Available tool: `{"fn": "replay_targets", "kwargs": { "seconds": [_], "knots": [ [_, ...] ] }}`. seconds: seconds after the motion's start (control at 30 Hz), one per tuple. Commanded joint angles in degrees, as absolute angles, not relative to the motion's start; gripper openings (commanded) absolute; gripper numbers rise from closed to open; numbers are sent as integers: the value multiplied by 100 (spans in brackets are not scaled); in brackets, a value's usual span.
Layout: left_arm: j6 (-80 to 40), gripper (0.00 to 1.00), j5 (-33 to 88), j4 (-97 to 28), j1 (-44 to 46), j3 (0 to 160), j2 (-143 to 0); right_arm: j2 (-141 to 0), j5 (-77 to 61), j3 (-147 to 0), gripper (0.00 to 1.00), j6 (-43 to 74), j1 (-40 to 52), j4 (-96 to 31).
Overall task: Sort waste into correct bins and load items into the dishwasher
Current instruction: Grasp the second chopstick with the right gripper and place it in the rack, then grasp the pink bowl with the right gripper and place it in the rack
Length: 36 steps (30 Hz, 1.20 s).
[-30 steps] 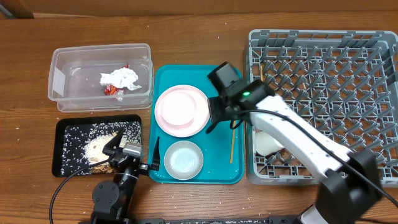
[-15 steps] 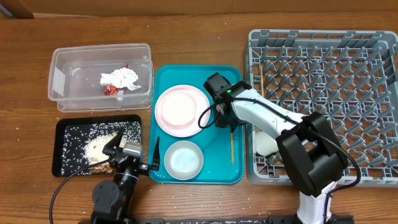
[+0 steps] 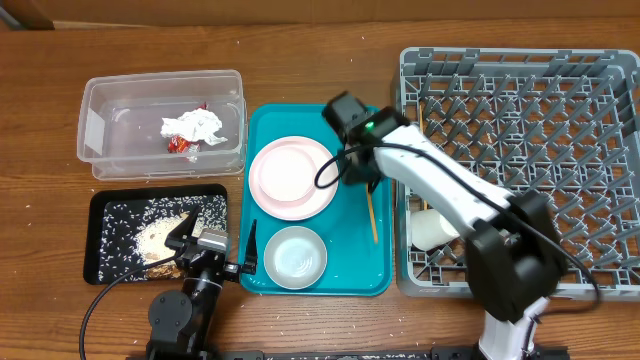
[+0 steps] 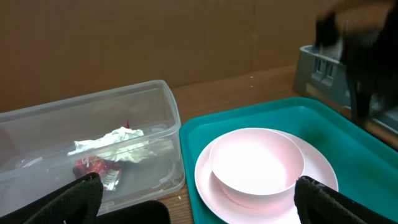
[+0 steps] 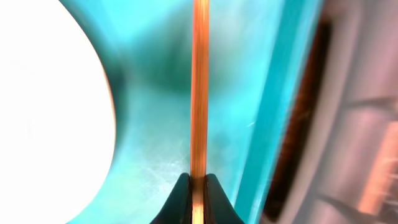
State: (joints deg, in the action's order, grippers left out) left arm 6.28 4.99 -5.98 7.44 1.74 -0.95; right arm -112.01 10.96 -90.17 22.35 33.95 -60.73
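My right gripper is shut on a thin wooden chopstick over the right side of the teal tray. In the right wrist view the chopstick runs straight up from between the closed jaws of that gripper. The pink plate and the pale bowl rest on the tray. A white cup lies in the grey dish rack. My left gripper stands open and empty near the table's front edge, facing the clear tub and the pink plate.
The clear tub at the back left holds a crumpled napkin and a red wrapper. In front of it the black tray carries rice grains and brown scraps. A thin wooden stick lies in the rack's left edge.
My right gripper came down on the chopstick and closed on it. The chopstick now slants slightly, its near end shifted right. The left arm has not moved.
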Motion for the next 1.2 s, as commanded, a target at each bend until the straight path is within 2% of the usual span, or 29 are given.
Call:
{"fn": "replay_targets", "kwargs": {
  "seconds": [0.0, 0.13, 0.37, 0.4, 0.43, 0.57, 0.73, 0.8, 0.97, 1.17],
  "knots": [
    [729, 100, 556, -567, 709, 113, -25, -10276, 2021, -9459, 4, 1944, 3131, -6141],
    [729, 100, 556, -569, 709, 113, -25, -10101, 2196, -9445, 4, 1111, 2674, -6180],
    [729, 100, 556, -569, 709, 113, -25, -10453, 1428, -9045, 4, 891, 2154, -6042],
    [731, 100, 556, -569, 709, 113, -25, -10468, 1435, -8993, 7, 891, 2156, -6034],
    [729, 100, 556, -569, 709, 113, -25, -10481, 1446, -8984, 18, 893, 2156, -6031],
    [729, 100, 556, -569, 709, 113, -25, -10374, 982, -9153, 30, 902, 2268, -6060],
    [729, 100, 556, -569, 709, 113, -25, -10200, -735, -9260, 44, 1374, 2554, -5765],
    [729, 100, 556, -567, 709, 113, -25, -10243, -1149, -9218, 55, 1684, 2668, -5537],
    [729, 100, 556, -569, 709, 113, -25, -10488, -1096, -8842, 59, 2552, 3153, -4731],
    [729, 100, 556, -569, 709, 113, -25, -11111, -395, -8586, 59, 3116, 3603, -4180]
  ]
}}
